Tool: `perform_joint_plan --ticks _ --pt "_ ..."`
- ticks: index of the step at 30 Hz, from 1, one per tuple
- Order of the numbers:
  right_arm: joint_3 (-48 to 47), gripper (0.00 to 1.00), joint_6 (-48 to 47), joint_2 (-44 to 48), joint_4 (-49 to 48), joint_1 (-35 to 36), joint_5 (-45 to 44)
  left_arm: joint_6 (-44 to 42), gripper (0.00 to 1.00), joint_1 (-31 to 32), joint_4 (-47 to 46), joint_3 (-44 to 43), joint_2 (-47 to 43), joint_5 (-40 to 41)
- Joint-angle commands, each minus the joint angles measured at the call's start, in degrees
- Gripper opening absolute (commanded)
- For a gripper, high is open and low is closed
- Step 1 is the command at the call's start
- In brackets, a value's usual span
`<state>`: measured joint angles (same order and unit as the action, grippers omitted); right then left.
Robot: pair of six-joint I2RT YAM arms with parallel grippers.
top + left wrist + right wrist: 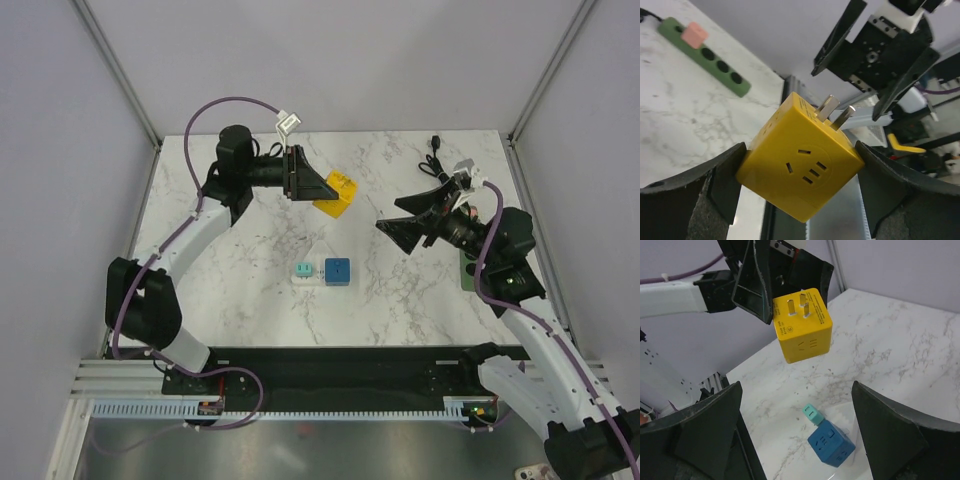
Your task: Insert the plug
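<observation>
The plug is a yellow cube [800, 157] with three metal prongs [832, 107] on its far face. My left gripper [801, 172] is shut on it, one pad on each side, holding it above the table [250, 270]. The cube [342, 192] hangs over the far middle of the table, and it also shows in the right wrist view as the yellow cube [802, 327], prongs toward that camera. My right gripper [797, 435] is open and holds nothing, pointing toward the cube from the right. A green power strip [705, 55] lies by the right edge.
A pink plug [694, 35] sits in one end of the strip. A blue cube [338, 271] with a teal plug [300, 270] beside it lies mid-table on a white power strip. A black cord [433, 155] lies at the far right. Grey walls enclose the table.
</observation>
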<state>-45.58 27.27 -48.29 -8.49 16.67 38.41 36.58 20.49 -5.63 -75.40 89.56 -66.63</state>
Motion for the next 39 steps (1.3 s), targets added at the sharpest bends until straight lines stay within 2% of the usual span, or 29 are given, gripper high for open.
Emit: perform_joint_plan --ticks 1,3,12,15,19,23,27,31,32,33,34,35,36,37,38,39 --pt "3.1 0.98 0.2 1.1 -17.9 0.3 3.7 31.2 0.02 0.8 -37.1 2.8 -0.6 -7.6" --pt "2.3 0.98 -0.2 -0.4 -18.5 0.4 4.1 35.4 0.02 1.7 -44.6 2.8 -0.3 -6.9" --pt "-1.3 0.98 0.9 -4.3 -21.7 4.8 5.0 43.3 0.02 5.5 -52.2 3.5 0.3 -4.4" --pt "-2.0 0.98 -0.7 -4.6 -21.6 7.7 2.5 43.6 0.02 6.1 -53.1 5.8 -1.2 -0.5" --pt "-2.1 0.98 -5.0 -5.6 -21.2 12.5 -6.7 45.6 0.02 6.4 -53.9 8.4 -0.5 3.0" --pt "-5.2 0.98 -8.0 -8.7 -17.6 16.4 -10.4 52.9 0.02 7.3 -64.2 8.3 1.2 3.3" --pt "-7.1 0.97 -9.4 -11.0 -17.7 17.8 -12.0 54.0 0.02 8.3 -64.5 8.1 0.7 4.3" --pt "-7.2 0.89 -9.3 -11.1 -20.1 18.5 -11.5 53.3 0.02 9.6 -62.9 8.3 0.0 4.3" --pt "-7.4 0.86 -9.4 -11.0 -20.3 18.7 -11.4 53.3 0.06 9.7 -62.8 8.6 -0.2 4.3" --pt "-7.3 0.64 -9.3 -10.9 -20.7 18.7 -11.2 53.3 0.11 9.9 -62.8 9.5 -0.3 4.3" --pt "-7.2 0.50 -9.0 -10.7 -21.1 18.7 -11.3 53.2 0.23 9.9 -62.8 9.9 -0.9 4.4" --pt "-6.6 0.37 -8.7 -10.2 -21.8 18.7 -11.3 53.0 0.29 9.8 -62.7 10.3 -1.1 4.3" --pt "-6.3 0.19 -8.6 -9.9 -22.1 18.7 -11.6 52.5 0.35 9.9 -62.5 10.8 -1.5 4.3" --pt "-5.9 0.13 -8.6 -9.6 -22.4 18.6 -11.5 51.3 0.41 9.8 -61.5 11.0 -1.8 4.0" --pt "-5.7 0.08 -8.8 -9.4 -22.4 18.7 -11.3 50.4 0.57 9.8 -60.8 11.1 -2.7 4.0" --pt "-5.5 0.00 -9.1 -8.8 -21.9 18.7 -11.2 49.4 0.65 9.8 -59.9 11.5 -3.3 3.9"
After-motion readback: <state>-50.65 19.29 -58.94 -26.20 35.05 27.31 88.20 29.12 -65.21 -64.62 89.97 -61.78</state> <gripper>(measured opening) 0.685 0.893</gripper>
